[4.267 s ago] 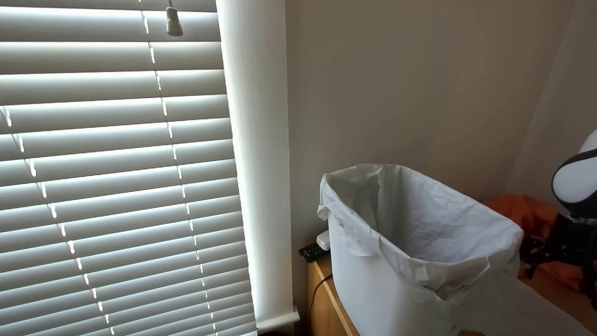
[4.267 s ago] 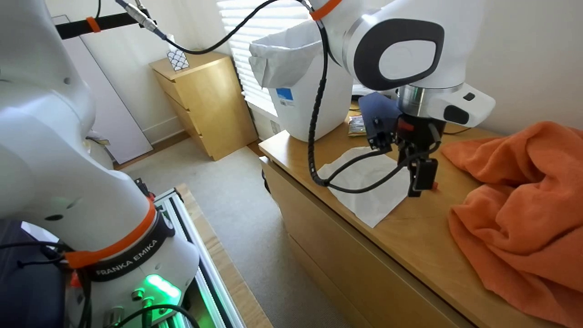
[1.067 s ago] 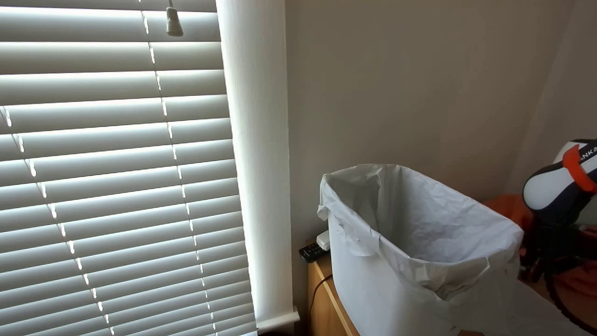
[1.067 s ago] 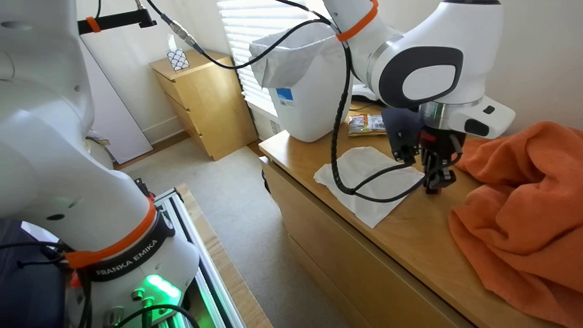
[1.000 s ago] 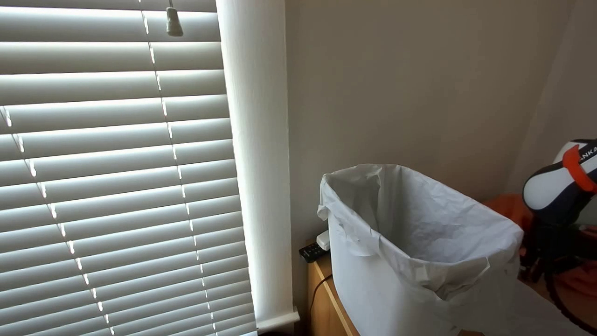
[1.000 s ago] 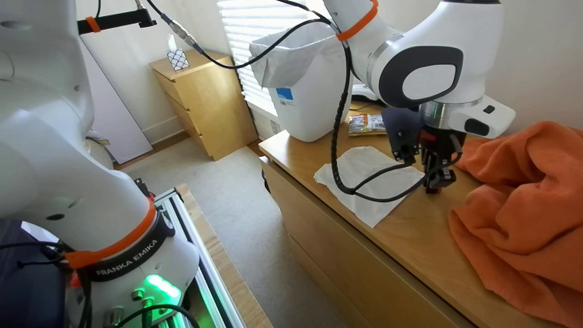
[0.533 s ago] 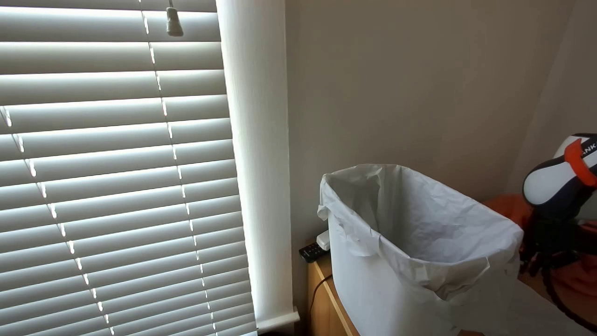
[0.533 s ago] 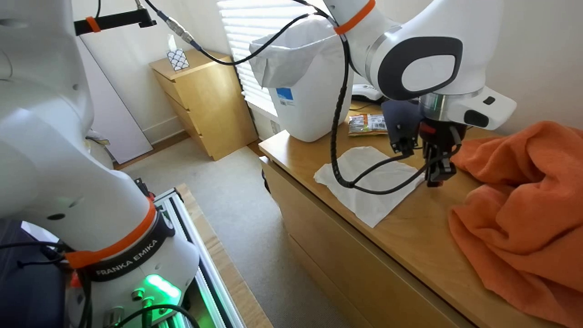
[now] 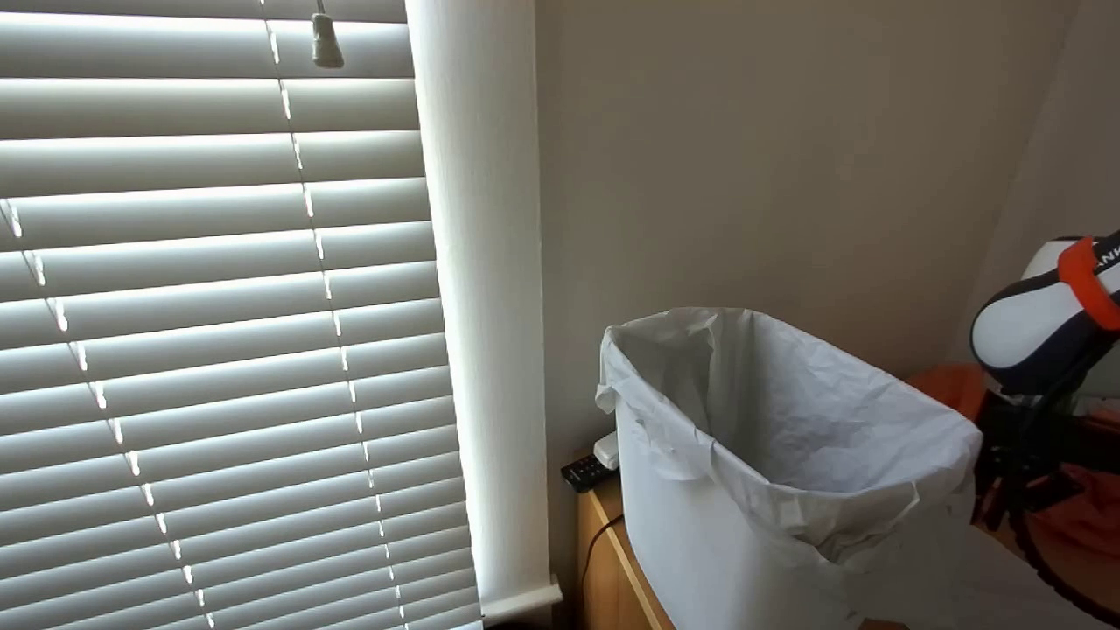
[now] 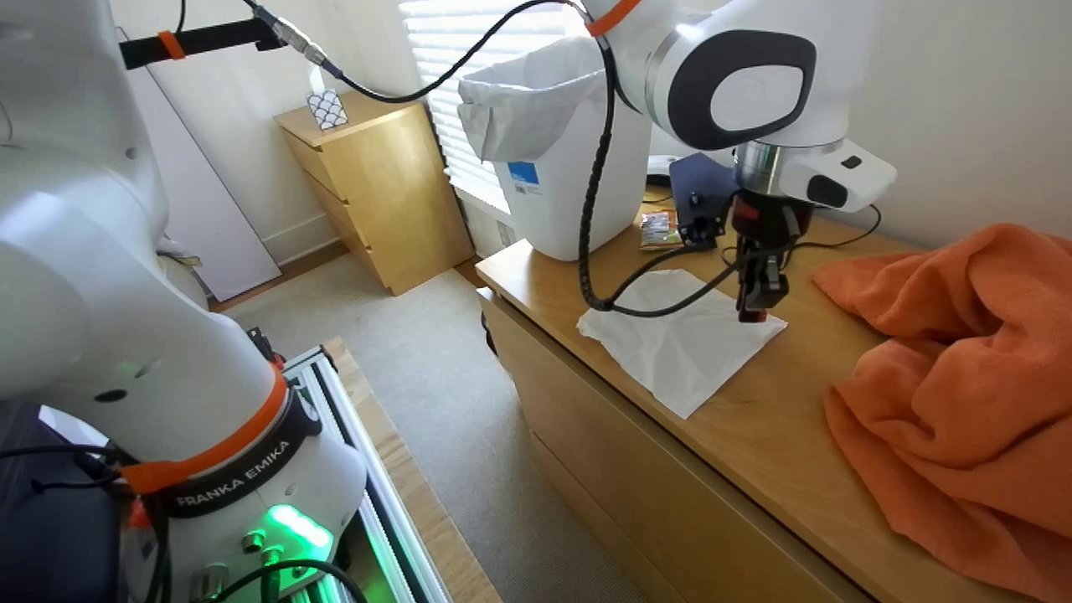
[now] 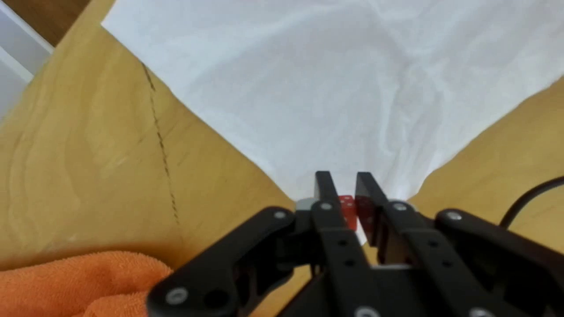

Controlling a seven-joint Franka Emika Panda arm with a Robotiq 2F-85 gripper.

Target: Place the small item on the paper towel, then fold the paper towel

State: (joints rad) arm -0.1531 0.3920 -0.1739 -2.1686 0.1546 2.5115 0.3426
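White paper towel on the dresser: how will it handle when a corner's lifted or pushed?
Probably floppy and light: the thin white paper towel shows soft ripples and creases. Likely to slide or bunch up if pushed, since it lies loose on the smooth-looking wooden dresser top with nothing seen weighing it down.

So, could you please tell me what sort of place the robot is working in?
Probably a room in a home, perhaps a bedroom: it has slatted blinds and a wooden chest of drawers with a tissue box on top.

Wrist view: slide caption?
Gripper holds a small red dotted block over one corner of the paper towel, orange cloth at lower left.
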